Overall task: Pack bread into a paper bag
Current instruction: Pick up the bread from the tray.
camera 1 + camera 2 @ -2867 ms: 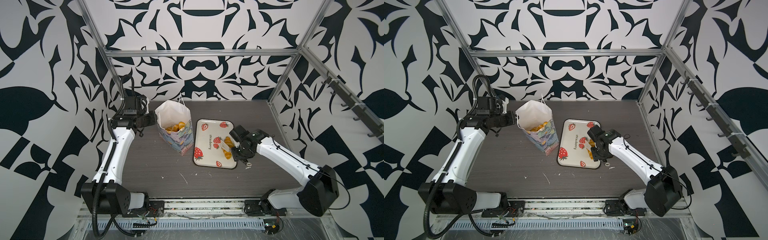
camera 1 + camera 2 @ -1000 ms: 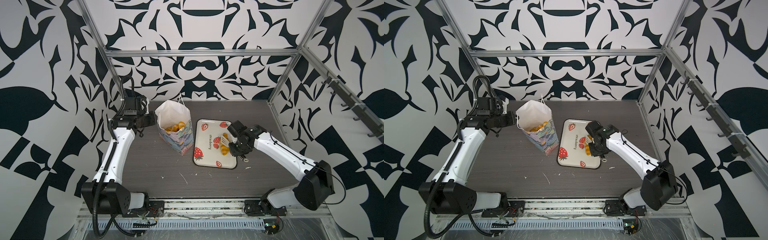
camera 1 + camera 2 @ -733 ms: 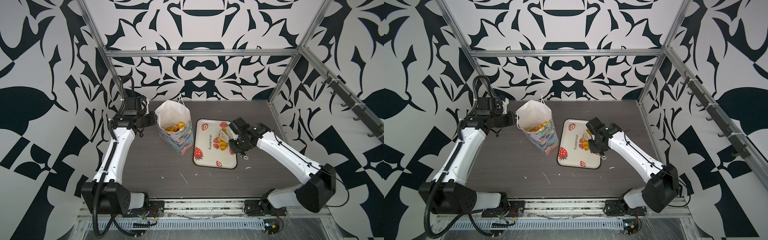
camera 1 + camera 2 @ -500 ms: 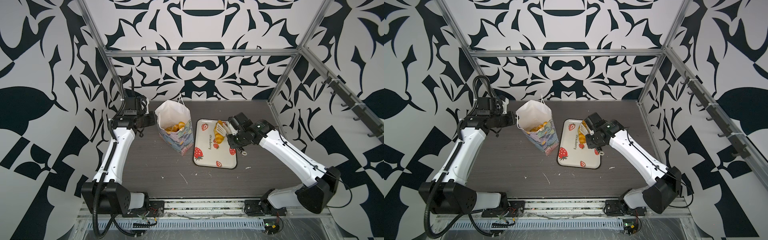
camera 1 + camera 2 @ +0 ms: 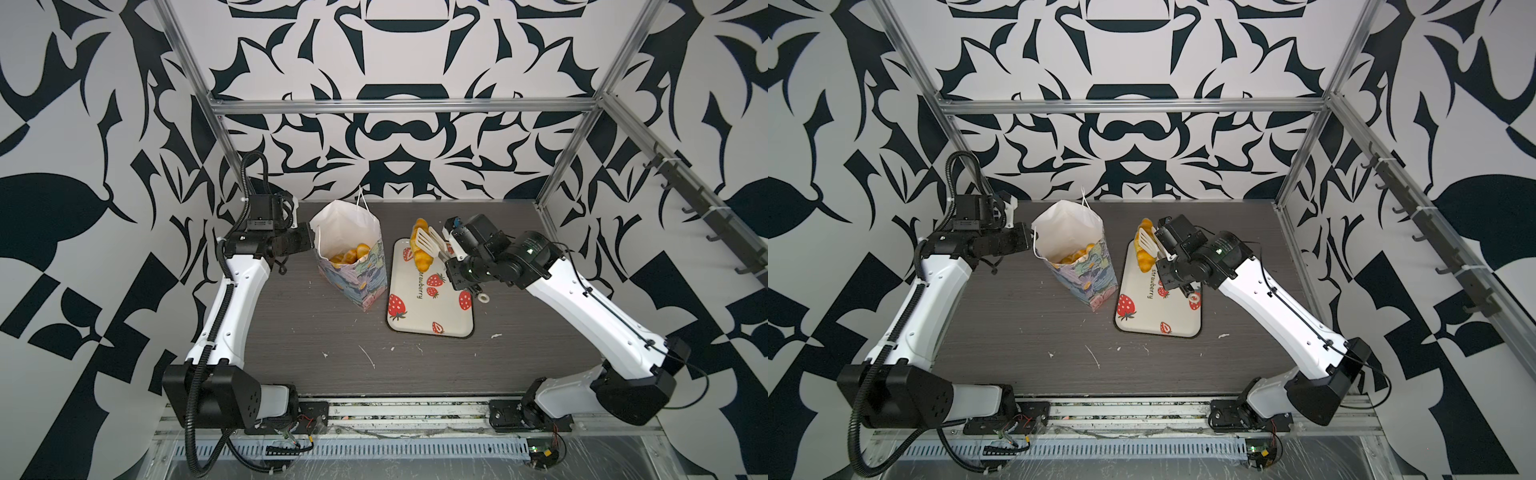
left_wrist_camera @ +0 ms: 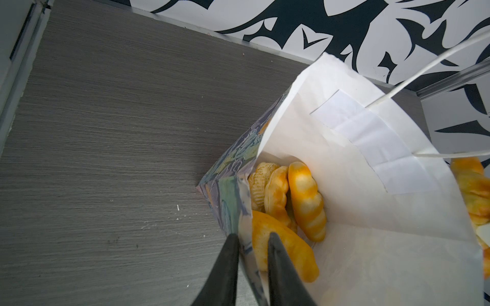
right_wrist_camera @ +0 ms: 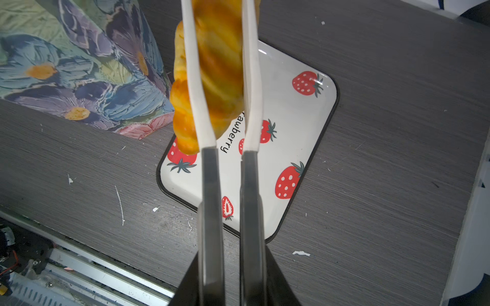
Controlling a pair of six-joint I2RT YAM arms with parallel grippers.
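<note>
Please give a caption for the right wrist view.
Right hand squeezes tongs holding a croissant above the strawberry tray, beside the paper bag.

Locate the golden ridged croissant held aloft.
In both top views the croissant hangs in the right gripper's tongs above the cream strawberry tray, beside the floral paper bag.

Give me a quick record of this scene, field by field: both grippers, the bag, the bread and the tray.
left gripper: shut on the rim of the paper bag
right gripper: shut on tongs with a croissant, held above the tray
paper bag: upright on the table, mouth open
bread in bag: several pieces
tray: beside the bag, no bread seen lying on it
</note>
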